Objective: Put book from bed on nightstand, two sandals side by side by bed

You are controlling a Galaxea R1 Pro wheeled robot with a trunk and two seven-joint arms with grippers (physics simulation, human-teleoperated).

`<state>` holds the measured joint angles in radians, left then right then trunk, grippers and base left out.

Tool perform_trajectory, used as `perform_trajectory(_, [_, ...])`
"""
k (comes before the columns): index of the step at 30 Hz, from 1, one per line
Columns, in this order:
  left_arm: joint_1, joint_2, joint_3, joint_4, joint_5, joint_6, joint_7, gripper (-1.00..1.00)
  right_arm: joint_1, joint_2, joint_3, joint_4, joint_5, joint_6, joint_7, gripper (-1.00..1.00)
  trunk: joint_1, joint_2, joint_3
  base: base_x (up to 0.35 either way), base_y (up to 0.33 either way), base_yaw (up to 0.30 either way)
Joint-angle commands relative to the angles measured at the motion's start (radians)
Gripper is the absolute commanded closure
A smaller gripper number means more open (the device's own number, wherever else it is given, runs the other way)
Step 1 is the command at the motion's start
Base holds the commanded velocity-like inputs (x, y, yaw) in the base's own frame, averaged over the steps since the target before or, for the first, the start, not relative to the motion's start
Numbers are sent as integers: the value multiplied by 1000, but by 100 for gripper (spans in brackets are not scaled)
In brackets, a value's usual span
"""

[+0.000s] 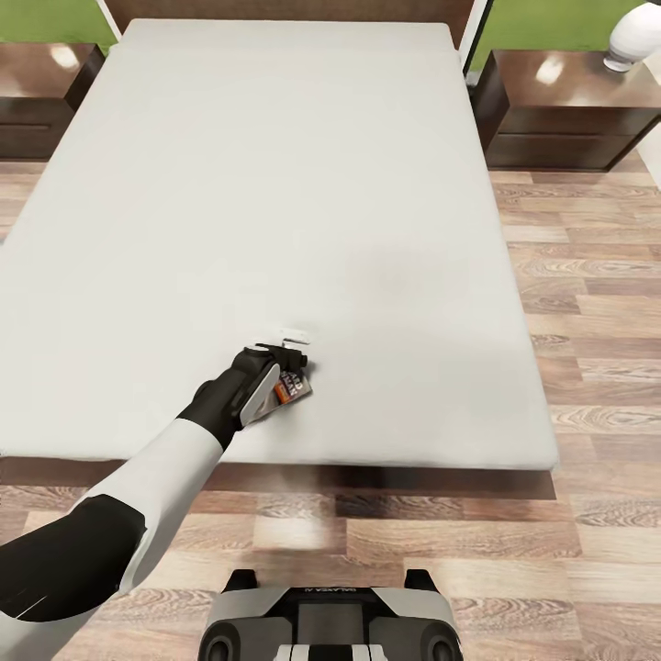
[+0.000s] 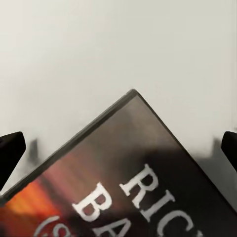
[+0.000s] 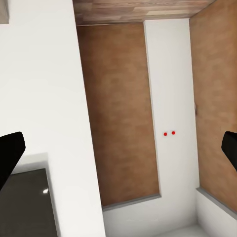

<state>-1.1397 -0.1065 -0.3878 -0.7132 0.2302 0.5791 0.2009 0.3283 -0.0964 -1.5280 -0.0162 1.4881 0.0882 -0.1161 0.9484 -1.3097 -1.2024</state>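
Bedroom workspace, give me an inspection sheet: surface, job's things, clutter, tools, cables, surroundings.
Surface: bed, plain pale mattress, bare apart from the book.
Job's things: book near the bed's foot edge; nightstand to the right of the bed, another nightstand to the left.
Clutter: white rounded object on the right nightstand.
Tools: left tool over the book, fingers spread wide; right tool's fingertips apart, holding nothing.
Cables: nothing seen.
Surroundings: wood-plank floor.

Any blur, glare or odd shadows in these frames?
Left wrist view: the book is soft and blurred up close, lettering only partly readable, with faint shadows on the mattress. Head view: bright glare spots on both nightstands, and a soft grey shadow patch on the bed. Right wrist view: sharp.
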Motion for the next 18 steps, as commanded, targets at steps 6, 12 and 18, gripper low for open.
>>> perform_trajectory(6, [0, 1, -3, 43, 20, 5, 9, -100, 0, 0, -7, 1, 11, 2, -4, -100, 0, 0, 0, -86, 16, 0])
perform_trajectory(12, [0, 1, -3, 43, 20, 5, 10, -100, 0, 0, -7, 1, 11, 2, -4, -100, 0, 0, 0, -29, 5, 0])
perform_trajectory(18, [0, 1, -3, 42, 20, 5, 9, -100, 0, 0, -7, 1, 11, 2, -4, -100, 0, 0, 0, -58, 2, 0])
